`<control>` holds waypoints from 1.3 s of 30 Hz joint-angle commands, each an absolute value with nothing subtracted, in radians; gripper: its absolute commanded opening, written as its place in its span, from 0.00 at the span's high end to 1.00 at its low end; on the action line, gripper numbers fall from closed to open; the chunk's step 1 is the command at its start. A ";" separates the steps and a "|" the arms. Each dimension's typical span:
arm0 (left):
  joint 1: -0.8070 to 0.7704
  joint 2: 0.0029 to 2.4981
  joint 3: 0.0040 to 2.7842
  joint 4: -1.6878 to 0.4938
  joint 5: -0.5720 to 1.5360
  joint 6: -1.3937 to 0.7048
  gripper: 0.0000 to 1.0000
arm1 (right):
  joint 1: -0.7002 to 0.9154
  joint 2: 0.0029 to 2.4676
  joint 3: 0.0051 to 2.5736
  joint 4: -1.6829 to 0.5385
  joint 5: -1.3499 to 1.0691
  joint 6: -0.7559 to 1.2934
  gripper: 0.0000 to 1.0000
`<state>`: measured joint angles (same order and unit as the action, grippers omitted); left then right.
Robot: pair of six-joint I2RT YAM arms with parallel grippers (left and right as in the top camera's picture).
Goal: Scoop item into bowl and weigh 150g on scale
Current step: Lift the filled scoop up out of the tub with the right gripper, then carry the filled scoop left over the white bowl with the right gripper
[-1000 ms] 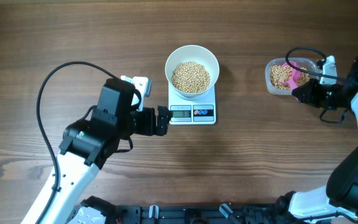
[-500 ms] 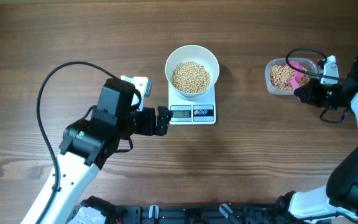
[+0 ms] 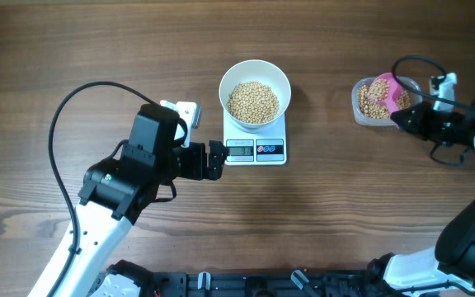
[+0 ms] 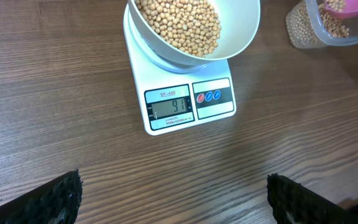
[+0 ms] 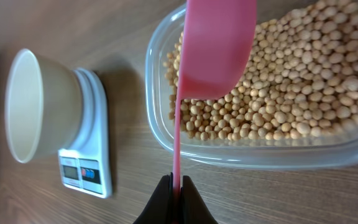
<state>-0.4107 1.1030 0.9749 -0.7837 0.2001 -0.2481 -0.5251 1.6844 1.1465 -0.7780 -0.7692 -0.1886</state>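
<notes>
Beans (image 3: 253, 101) are sitting in the bowl (image 3: 255, 66) on the scale (image 3: 255, 149) mid-table, likely needing more; the right gripper (image 5: 174, 193) is pinching the pink scoop (image 5: 219, 50) over the tub (image 5: 278, 158), the left gripper (image 3: 218, 160) gaping wide.

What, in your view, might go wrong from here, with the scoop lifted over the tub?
1. The right jaws pinch only the thin handle of the pink scoop; it might twist and shed beans past the tub rim onto the table.
2. The bowl sits well away on the scale, so beans may spill on that carry.
3. The open left jaws hover well above the table, clear of the scale; a later nudge could upset its reading.
</notes>
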 commanded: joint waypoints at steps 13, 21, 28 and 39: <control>-0.415 1.100 0.978 -0.781 0.212 -0.239 0.00 | -0.630 1.698 1.137 -0.817 -1.156 -0.173 0.96; -0.415 1.100 0.978 -0.781 0.212 -0.239 0.00 | -0.630 1.698 1.137 -0.820 -1.250 -0.142 0.96; -0.415 1.100 0.978 -0.781 0.212 -0.239 0.00 | -0.608 1.698 1.137 -0.830 -1.331 -0.093 0.96; -0.415 1.100 0.978 -0.781 0.212 -0.239 0.00 | -0.395 1.698 1.137 -0.809 -1.412 0.028 0.96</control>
